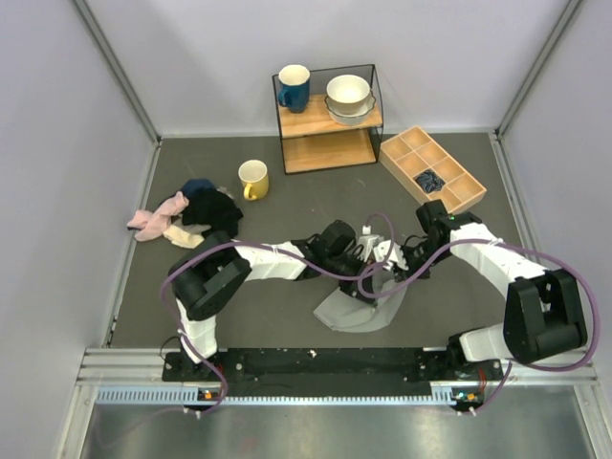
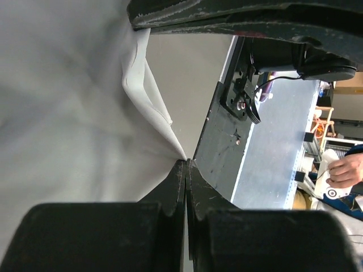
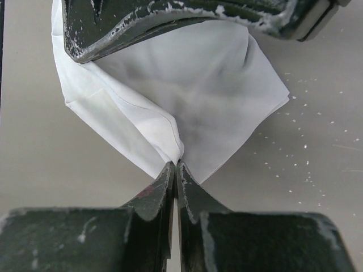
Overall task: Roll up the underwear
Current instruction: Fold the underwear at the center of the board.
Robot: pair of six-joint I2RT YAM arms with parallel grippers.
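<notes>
The left claw point(image 2: 186, 164) and right claw point(image 3: 174, 165) were each pinched shut on an edge of the underwear point(image 1: 361, 308), draped between them at the table's point(image 1: 277, 325) near middle; rolling neatly would need level, even tension.

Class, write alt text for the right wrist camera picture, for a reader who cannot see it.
The right gripper is shut on a corner of the light grey underwear, which fans out from the pinch against the grey table. A scuffed dark robot part crosses the top edge.
</notes>
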